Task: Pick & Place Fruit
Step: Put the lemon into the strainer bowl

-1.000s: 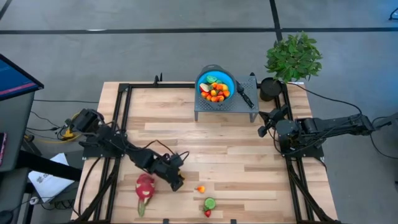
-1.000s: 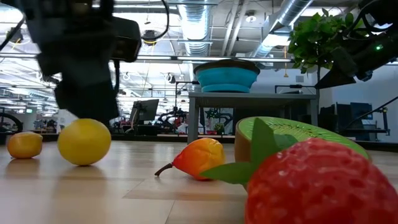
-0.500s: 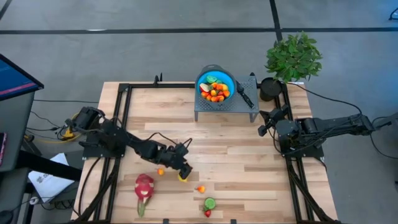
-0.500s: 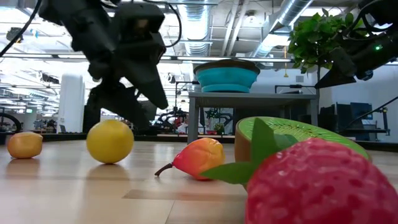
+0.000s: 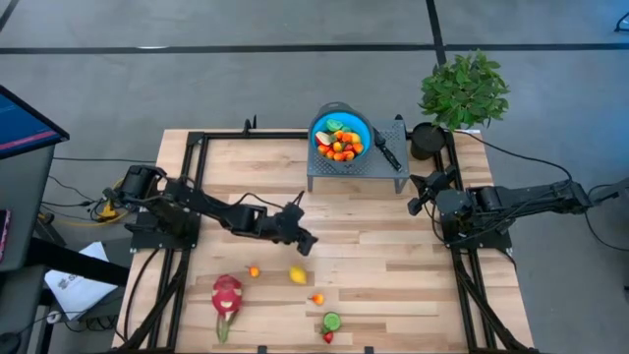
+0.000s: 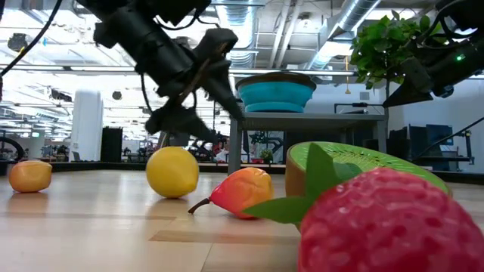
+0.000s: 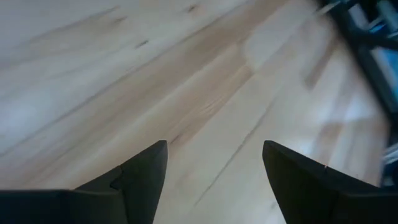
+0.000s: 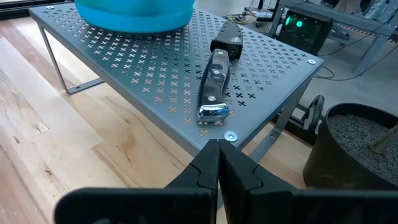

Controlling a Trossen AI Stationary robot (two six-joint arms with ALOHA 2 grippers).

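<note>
Dragon fruit (image 5: pixel 227 295) lies at the desk's (image 5: pixel 373 246) near left edge, pink-red body, green tips toward the front. Just to its right and slightly farther back, a small orange fruit (image 5: pixel 254 271), apart from it. Next a yellow fruit (image 5: pixel 297 275) lying loose on the wood, nothing touching it (round and lemon-like in the low view (image 6: pixel 172 171)). Left gripper (image 5: pixel 307 243) hovers above the desk middle, back from the yellow fruit and clear of it; fingers (image 7: pixel 144 180) spread wide, nothing between them, only bare wood showing through the gap. Further right, near the front edge: an orange-red fruit with a stem (image 5: pixel 317 299), then a green kiwi half (image 5: pixel 332 321) with a strawberry (image 5: pixel 328 337) touching its front side. At the far edge, a grey perforated stand (image 5: pixel 388 169) carries a blue bowl (image 5: pixel 329 123) filled with small orange, red and green fruits (image 5: pixel 341 147); a black-handled knife (image 5: pixel 385 149) lies on the stand beside the bowl. Potted plant (image 5: pixel 463 90) at the far right corner. Right gripper (image 5: pixel 417 206) waits at the right side near the stand, fingers (image 8: pixel 211 168) pressed fully together, holding nothing.
</note>
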